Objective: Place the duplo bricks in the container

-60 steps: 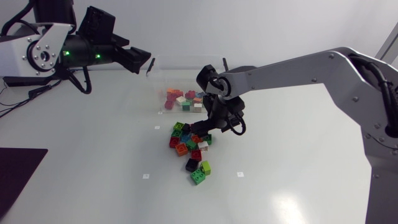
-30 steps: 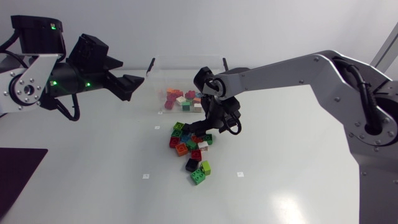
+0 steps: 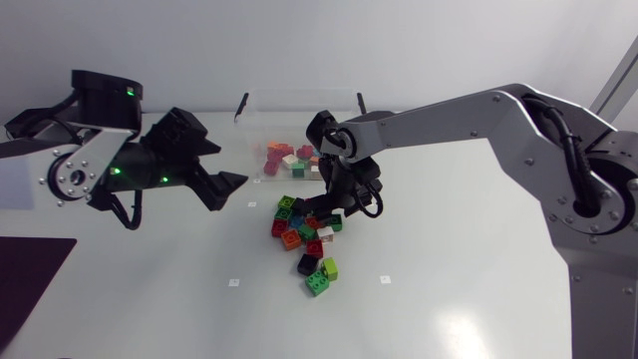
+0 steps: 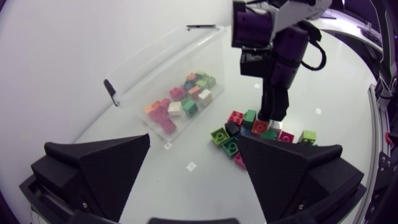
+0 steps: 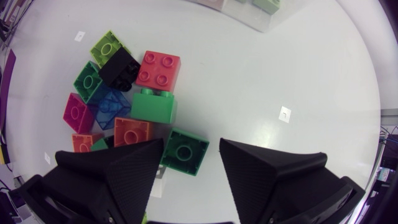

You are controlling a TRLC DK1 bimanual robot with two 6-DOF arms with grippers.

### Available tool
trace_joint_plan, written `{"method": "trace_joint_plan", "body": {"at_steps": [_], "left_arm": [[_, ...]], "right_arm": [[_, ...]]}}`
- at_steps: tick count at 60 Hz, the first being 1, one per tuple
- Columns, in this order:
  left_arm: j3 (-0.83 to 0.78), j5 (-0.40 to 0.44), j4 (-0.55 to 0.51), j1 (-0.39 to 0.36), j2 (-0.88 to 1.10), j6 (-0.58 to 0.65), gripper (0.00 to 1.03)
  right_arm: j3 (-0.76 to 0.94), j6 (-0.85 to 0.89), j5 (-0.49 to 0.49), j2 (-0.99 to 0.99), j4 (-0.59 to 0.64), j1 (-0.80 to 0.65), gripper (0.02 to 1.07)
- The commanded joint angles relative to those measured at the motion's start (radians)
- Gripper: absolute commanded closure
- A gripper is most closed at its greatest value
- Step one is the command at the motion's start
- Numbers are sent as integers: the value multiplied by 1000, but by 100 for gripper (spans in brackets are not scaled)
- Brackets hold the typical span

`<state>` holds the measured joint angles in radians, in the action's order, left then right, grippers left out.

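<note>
An orange brick point(image 5: 84, 142) lay half behind a finger of the right claw point(image 5: 191, 146) in its wrist view. Only a corner of the clear container point(image 5: 267, 22) showed there before the edge cut it off. From above, that claw's wrist covered its fingertips among the loose duplo bricks point(image 3: 307, 239), so what they touched could not be told. One finger of the left claw point(image 4: 194, 146) hid the pile's near side. The bricks inside the container looked too small to count from overhead.

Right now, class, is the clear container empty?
No, the clear container holds several duplo bricks, pink, white and green among them.
</note>
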<state>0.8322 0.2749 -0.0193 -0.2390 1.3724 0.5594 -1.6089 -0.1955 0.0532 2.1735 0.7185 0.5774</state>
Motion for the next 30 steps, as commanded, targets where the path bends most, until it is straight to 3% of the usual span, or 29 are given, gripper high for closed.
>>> {"method": "trace_joint_plan", "body": {"at_steps": [1,7,30], "left_arm": [[-31,-20,-21,-37,65,28,5],[-31,-32,-33,-77,120,43,6],[24,6,-80,-75,310,295,6]], "right_arm": [[-2,-30,0,34,10,10,63],[10,-25,0,34,7,10,75],[110,21,-21,-63,-24,10,76]]}}
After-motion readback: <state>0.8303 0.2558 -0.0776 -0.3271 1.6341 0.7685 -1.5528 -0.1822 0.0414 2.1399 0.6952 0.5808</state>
